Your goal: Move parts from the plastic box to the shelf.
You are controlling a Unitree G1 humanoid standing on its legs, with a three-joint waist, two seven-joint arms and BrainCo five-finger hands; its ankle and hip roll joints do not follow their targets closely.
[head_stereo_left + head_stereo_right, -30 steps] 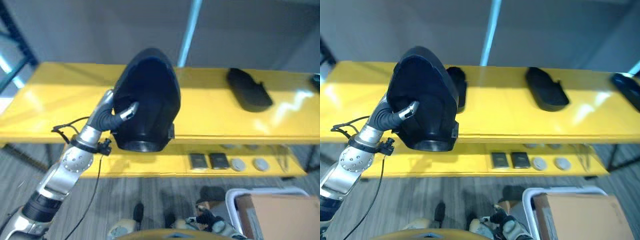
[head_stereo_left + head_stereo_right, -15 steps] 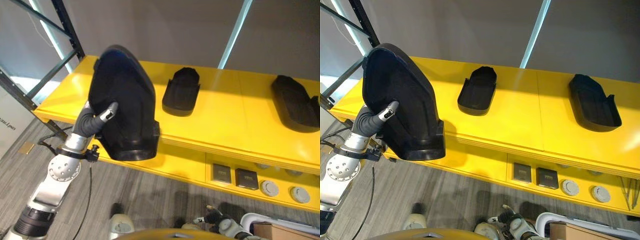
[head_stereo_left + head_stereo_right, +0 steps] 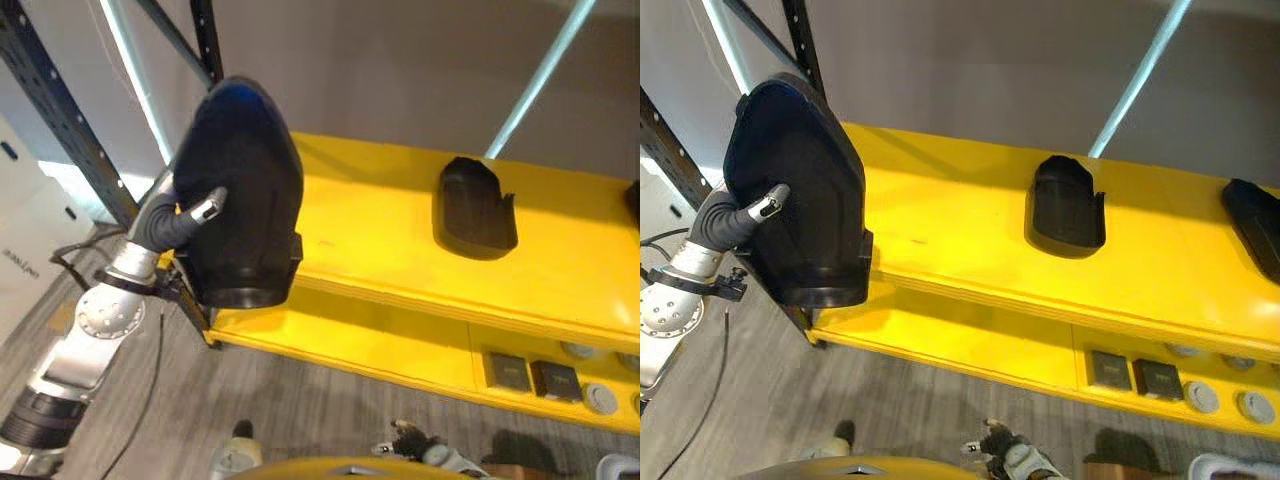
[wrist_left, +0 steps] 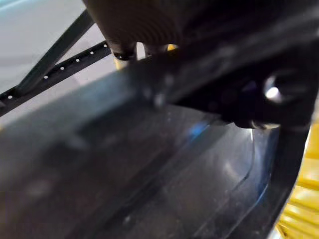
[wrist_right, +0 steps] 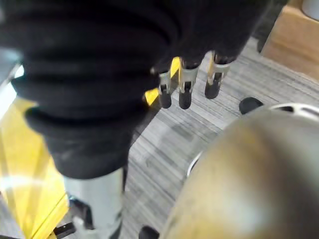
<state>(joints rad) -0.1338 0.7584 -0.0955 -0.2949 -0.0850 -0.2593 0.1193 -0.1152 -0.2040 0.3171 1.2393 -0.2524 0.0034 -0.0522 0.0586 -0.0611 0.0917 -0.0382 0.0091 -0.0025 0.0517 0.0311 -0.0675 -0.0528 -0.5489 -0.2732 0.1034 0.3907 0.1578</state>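
My left hand [image 3: 185, 215] has its thumb hooked over the rim of the big black moulded part [image 3: 240, 190], fingers hidden behind it, holding it up off the left end of the yellow shelf [image 3: 390, 240]. It looks stiff, hollow and light but bulky, so I'd keep that rim grip near its open base. My right hand [image 5: 187, 82] hangs low, fingers relaxed and empty.
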